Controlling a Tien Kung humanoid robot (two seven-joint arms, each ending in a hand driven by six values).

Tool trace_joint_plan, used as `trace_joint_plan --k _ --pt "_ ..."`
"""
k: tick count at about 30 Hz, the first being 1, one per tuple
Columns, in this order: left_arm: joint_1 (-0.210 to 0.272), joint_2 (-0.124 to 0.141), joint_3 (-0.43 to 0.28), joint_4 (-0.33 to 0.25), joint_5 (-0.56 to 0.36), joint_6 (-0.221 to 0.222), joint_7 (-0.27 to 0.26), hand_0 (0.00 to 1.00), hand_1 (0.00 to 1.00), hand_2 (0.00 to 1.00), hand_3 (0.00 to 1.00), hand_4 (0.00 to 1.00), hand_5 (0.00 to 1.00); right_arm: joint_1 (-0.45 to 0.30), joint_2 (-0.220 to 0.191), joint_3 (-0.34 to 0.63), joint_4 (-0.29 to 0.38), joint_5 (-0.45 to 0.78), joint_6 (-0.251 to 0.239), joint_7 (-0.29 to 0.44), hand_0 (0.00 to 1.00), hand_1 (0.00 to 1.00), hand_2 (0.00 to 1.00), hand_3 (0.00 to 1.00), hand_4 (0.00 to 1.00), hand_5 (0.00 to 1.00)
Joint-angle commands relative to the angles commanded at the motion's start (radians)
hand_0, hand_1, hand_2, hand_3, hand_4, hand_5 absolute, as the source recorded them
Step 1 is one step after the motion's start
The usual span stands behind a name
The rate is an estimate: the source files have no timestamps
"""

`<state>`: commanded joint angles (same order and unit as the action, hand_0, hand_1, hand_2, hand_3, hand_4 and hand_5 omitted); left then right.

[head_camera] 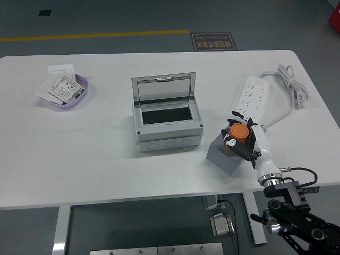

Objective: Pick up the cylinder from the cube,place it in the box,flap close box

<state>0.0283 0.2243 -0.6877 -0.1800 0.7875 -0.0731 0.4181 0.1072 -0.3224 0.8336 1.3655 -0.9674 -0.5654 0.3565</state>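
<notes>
Closing around the orange cylinder (238, 132), the right hand (244, 139) has its fingers wrapped about it while the cylinder sits on the grey cube (224, 155), so the pick-up step looks to be in hand (whether it has left the cube's top, I cannot tell). The grey box (168, 125) stands near the middle of the white worktop (106, 170), its clear flap (163, 88) raised at the back. Next calls for a lift straight up, a carry left over the dark opening, a release inside, then tipping the flap forward. The left hand is out of view.
</notes>
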Motion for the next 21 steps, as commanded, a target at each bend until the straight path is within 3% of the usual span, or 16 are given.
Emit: trace_joint_plan --k 4,5,10,11,21 --pt "0.0 0.0 0.0 0.0 -0.001 0.001 -0.003 0.661 0.702 0.598 0.607 0.594 0.134 0.0 0.0 0.0 0.002 0.001 -0.001 -0.002 0.777 0.713 0.678 0.687 0.359 0.061" --pt "0.0 0.0 -0.001 0.0 0.001 0.001 -0.003 0.66 0.701 0.598 0.608 0.594 0.134 0.0 0.0 0.0 0.003 0.001 -0.001 -0.003 0.787 0.696 0.66 0.624 0.055 0.099" --pt "0.0 0.001 -0.008 0.0 0.004 0.005 -0.009 0.66 0.701 0.598 0.608 0.594 0.134 0.003 0.0 0.001 0.004 -0.001 -0.005 -0.005 0.787 0.696 0.66 0.624 0.055 0.099" --pt "0.0 0.001 -0.01 0.0 0.005 0.006 -0.01 0.658 0.7 0.597 0.607 0.595 0.134 0.003 0.0 0.002 0.005 -0.002 -0.005 -0.005 0.776 0.697 0.657 0.594 0.147 0.002" --pt "0.0 -0.001 -0.019 0.0 0.007 0.02 -0.03 0.657 0.7 0.597 0.607 0.598 0.133 0.017 -0.005 0.017 0.017 -0.032 -0.022 -0.015 0.776 0.691 0.666 0.583 0.092 0.002"
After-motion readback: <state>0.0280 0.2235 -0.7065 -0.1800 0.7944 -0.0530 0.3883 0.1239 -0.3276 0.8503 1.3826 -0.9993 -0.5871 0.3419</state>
